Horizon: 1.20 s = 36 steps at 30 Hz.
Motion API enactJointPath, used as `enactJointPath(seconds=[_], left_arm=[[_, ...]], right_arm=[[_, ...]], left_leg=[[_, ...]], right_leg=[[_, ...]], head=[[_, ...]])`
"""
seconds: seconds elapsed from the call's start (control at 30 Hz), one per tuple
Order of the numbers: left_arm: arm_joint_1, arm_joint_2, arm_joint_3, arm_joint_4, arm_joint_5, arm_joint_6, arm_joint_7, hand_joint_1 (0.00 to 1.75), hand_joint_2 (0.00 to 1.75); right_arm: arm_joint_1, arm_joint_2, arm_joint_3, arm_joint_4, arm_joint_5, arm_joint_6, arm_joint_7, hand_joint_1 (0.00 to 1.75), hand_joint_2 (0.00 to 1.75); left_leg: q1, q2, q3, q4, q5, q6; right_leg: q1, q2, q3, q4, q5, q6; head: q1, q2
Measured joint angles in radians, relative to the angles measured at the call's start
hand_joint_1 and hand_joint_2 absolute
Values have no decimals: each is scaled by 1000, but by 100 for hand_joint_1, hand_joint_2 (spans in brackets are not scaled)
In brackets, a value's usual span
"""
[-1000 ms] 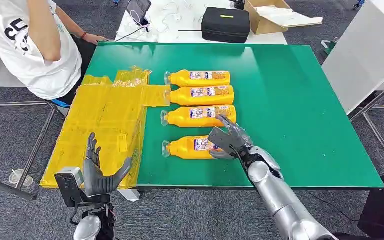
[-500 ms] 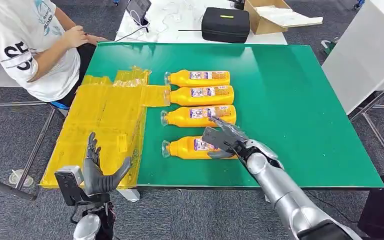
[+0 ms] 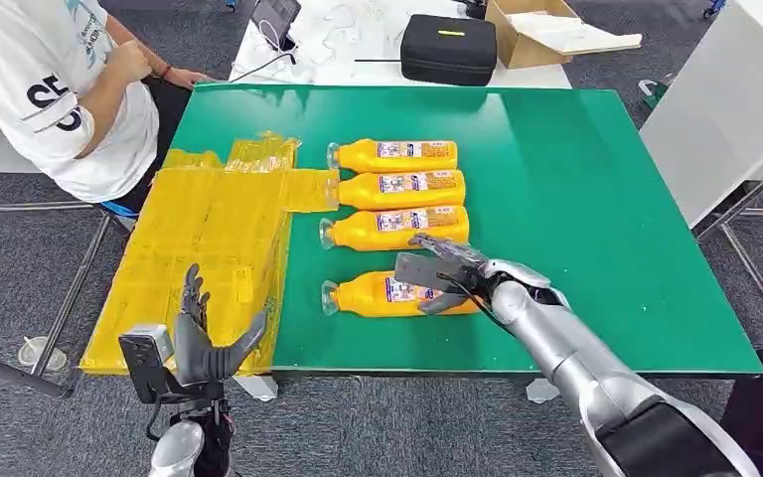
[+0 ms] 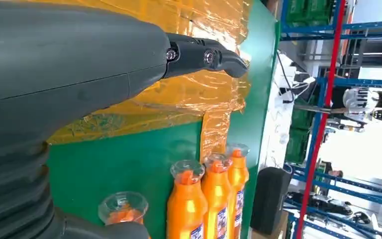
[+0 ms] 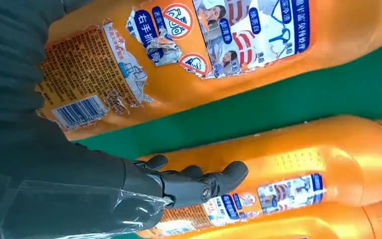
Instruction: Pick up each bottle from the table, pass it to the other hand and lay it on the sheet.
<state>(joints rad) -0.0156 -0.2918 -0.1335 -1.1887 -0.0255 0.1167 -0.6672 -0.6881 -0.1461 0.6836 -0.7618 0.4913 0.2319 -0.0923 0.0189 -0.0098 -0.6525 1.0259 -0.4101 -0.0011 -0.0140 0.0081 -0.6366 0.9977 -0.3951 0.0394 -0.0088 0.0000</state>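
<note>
Four orange bottles (image 3: 397,192) flat on green table (image 3: 596,199)

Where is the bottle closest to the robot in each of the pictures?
Head view: the nearest bottle lies on its side on the green table, under the right hand.
Left wrist view: its clear cap end pokes out beside the grey hand cover.
Right wrist view: it is the bottle with the torn label, next to the fingers.
Shared landmark: the row of three other orange bottles beside it.
</note>
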Motion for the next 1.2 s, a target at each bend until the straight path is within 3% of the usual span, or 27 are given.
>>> enactJointPath(seconds=[0.27,0.7,1.2], left_arm=[[-6,0,0,17,8,-3,6,0,175],[-7,-3,-1,32,19,-3,6,0,175],[-12,-6,-2,43,25,-12,10,0,175]], right_arm=[[-11,-21,66,14,-42,10,0,0,175],[13,-41,112,-30,-85,-69,-7,0,175],[-2,-47,165,-17,-50,-25,26,0,175]], left_leg=[[0,0,0,0,0,0],[0,0,0,0,0,0],[0,0,0,0,0,0]], right_leg=[[0,0,0,0,0,0],[0,0,0,0,0,0],[0,0,0,0,0,0]], head=[[0,0],[0,0],[0,0]])
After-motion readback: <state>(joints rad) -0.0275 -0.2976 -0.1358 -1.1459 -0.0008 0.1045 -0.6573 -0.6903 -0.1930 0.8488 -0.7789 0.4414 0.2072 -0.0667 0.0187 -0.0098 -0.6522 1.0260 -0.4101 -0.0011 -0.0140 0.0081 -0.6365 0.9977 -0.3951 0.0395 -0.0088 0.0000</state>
